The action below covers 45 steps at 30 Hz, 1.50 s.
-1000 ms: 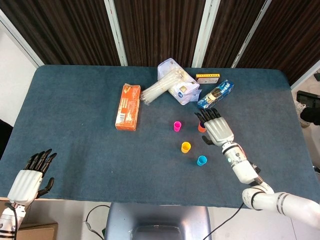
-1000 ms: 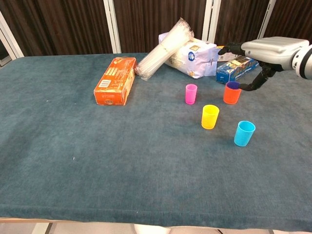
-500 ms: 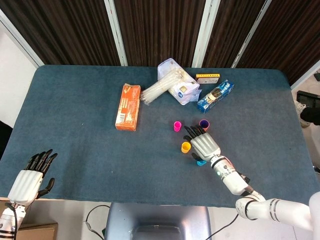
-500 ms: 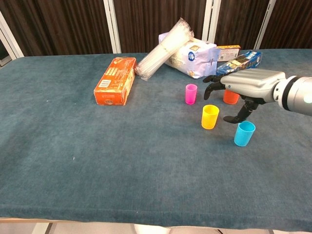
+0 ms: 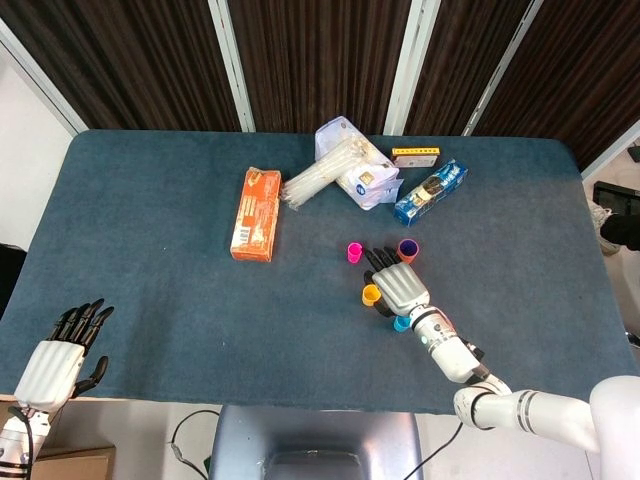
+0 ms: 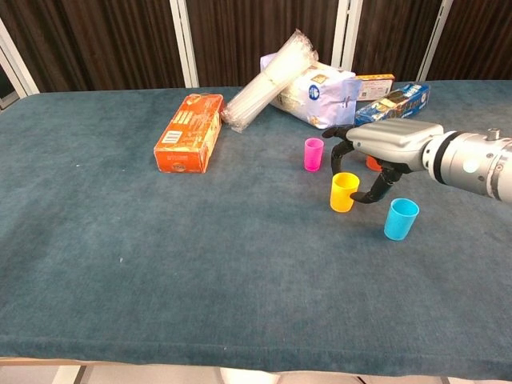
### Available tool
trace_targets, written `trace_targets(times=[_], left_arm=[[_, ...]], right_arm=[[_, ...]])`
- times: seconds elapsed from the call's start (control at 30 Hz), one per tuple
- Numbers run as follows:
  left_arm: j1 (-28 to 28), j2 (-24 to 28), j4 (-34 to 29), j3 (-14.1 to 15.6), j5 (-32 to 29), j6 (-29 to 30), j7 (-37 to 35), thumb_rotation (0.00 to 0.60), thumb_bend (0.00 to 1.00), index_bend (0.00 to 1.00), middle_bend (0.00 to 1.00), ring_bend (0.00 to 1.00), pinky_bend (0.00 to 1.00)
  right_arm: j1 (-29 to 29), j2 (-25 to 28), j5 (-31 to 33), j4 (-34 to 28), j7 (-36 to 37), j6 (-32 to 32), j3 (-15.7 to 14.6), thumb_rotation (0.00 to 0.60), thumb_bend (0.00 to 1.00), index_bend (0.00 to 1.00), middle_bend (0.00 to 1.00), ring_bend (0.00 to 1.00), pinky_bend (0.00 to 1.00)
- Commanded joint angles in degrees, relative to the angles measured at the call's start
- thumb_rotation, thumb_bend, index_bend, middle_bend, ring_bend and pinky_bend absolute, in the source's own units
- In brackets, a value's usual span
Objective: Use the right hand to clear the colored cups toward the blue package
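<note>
Four small cups stand on the blue-cloth table (image 5: pixel 150 250) in the head view: a pink cup (image 5: pixel 354 252), a yellow cup (image 5: pixel 370 294), a blue cup (image 5: pixel 402 323) and an orange cup (image 5: pixel 408 248) with a purple inside. The right hand (image 5: pixel 400 286) is low among them, fingers and thumb closing around the yellow cup. The blue package (image 5: pixel 431 190) lies well beyond, beside a white bag (image 5: pixel 362 180); its print is too small to read. The left hand (image 5: pixel 62 355) hovers open at the table's near corner.

In the chest view the right hand (image 6: pixel 384 142) sits just behind the yellow cup (image 6: pixel 345 192), thumb curved beside it; contact cannot be told. An orange box (image 6: pixel 190 132) carries unreadable lettering.
</note>
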Motion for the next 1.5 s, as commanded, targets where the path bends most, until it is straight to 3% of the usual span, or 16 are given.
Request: trace_targets(times=[0.03, 0.13, 0.3, 0.5, 0.7, 0.9, 1.17, 1.27, 1.4, 1.5], left_arm=[[-0.01, 0.0, 0.01, 0.0, 0.03, 0.0, 0.01, 0.6, 0.46, 0.0, 0.0, 0.0, 0.1], [-0.03, 0.0, 0.0, 0.03, 0.08, -0.02, 0.0, 0.6, 0.46, 0.0, 0.0, 0.0, 0.1], [0.07, 0.03, -0.09, 0.13, 0.27, 0.19, 0.05, 0.6, 0.46, 0.0, 0.0, 0.0, 0.1], [-0.03, -0.22, -0.23, 0.27, 0.34, -0.18, 0.7, 0.6, 0.46, 0.0, 0.0, 0.0, 0.1], [-0.28, -0.52, -0.17, 0.23, -0.09, -0.93, 1.22, 0.6, 0.46, 0.0, 0.0, 0.0, 0.1], [-0.54, -0.76, -0.05, 0.09, -0.56, -1.56, 1.57, 0.6, 0.46, 0.0, 0.0, 0.0, 0.1], [-0.49, -0.67, -0.04, 0.06, -0.59, -1.34, 1.41, 0.6, 0.46, 0.0, 0.0, 0.0, 0.1], [-0.45, -0.6, -0.06, 0.13, -0.44, -1.22, 1.36, 0.6, 0.46, 0.0, 0.0, 0.0, 0.1], [-0.35, -0.5, -0.13, 0.15, -0.36, -0.97, 1.23, 0.6, 0.46, 0.0, 0.0, 0.0, 0.1], [-0.22, -0.38, -0.13, 0.12, -0.39, -0.71, 1.09, 0.6, 0.46, 0.0, 0.0, 0.0, 0.1]], right_arm=[[-0.07, -0.05, 0.13, 0.03, 0.02, 0.28, -0.02, 0.6, 0.46, 0.61, 0.05, 0.0, 0.0], [-0.53, 1.11, -0.54, -1.41, 1.31, 1.67, 0.69, 0.6, 0.46, 0.62, 0.05, 0.0, 0.0], [-2.81, 5.09, -3.29, -4.02, 6.33, 8.71, 4.37, 0.6, 0.46, 0.61, 0.05, 0.0, 0.0], [-2.84, 7.27, 0.72, -0.18, 6.18, 9.11, 7.49, 0.6, 0.46, 0.61, 0.05, 0.0, 0.0], [-2.12, 5.73, 4.94, 5.66, 4.94, 5.44, 7.1, 0.6, 0.46, 0.61, 0.05, 0.0, 0.0], [-0.88, 2.85, 5.24, 10.35, 5.59, 2.89, 6.62, 0.6, 0.46, 0.61, 0.05, 0.0, 0.0], [0.09, 0.28, 4.65, 12.3, 4.48, 2.35, 5.87, 0.6, 0.46, 0.61, 0.05, 0.0, 0.0], [0.05, -0.13, 4.76, 12.72, 4.14, 2.14, 5.54, 0.6, 0.46, 0.56, 0.05, 0.0, 0.0], [-0.45, 1.27, 5.6, 10.99, 3.42, 1.21, 4.97, 0.6, 0.46, 0.32, 0.04, 0.0, 0.0], [-2.74, 4.89, 2.4, 5.26, 5.8, 4.27, 4.33, 0.6, 0.46, 0.24, 0.02, 0.0, 0.0]])
